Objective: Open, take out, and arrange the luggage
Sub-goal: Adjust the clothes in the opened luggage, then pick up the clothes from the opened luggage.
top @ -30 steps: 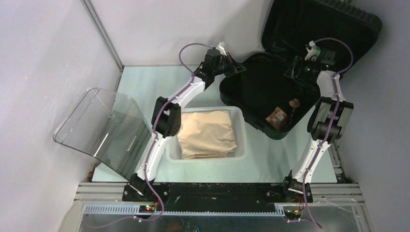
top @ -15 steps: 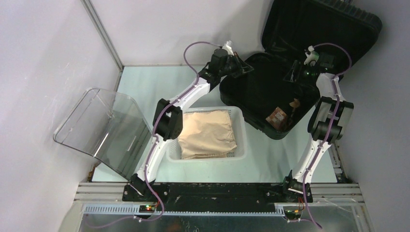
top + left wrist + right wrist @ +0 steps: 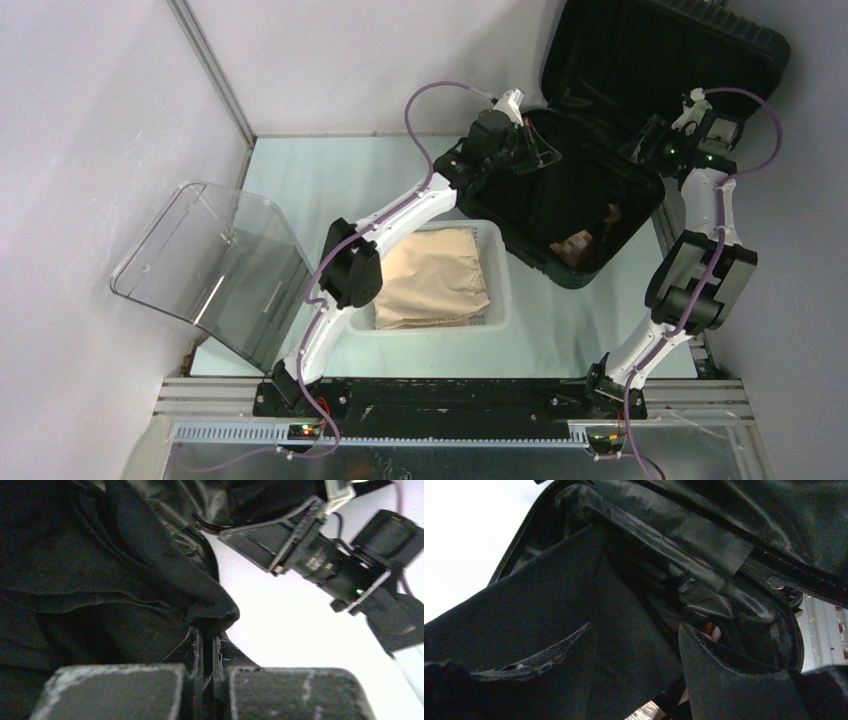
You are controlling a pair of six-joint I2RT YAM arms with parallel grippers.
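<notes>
Arms both reach into the open luggage (image 3: pixel 570 195) at the far right of the table (image 3: pixel 320 170).

Your left gripper (image 3: pixel 206 639) is pinched tight on a fold of black cloth (image 3: pixel 150 565), just above the left rim of the case. Your right gripper (image 3: pixel 635 627) sits inside the luggage near the hinge, its fingers standing apart with the same dark cloth between them. You cannot tell from the right wrist view whether they press on it. The lid (image 3: pixel 660 50) stands raised at the back, and the base lies flat and skewed on the table. A small brown item (image 3: pixel 575 243) lies in the near corner of the base. Just left of the case, a white basket (image 3: pixel 495 300) holds a folded beige cloth (image 3: pixel 430 275). A clear open plastic bin (image 3: pixel 215 260) stands at the table's left edge.
</notes>
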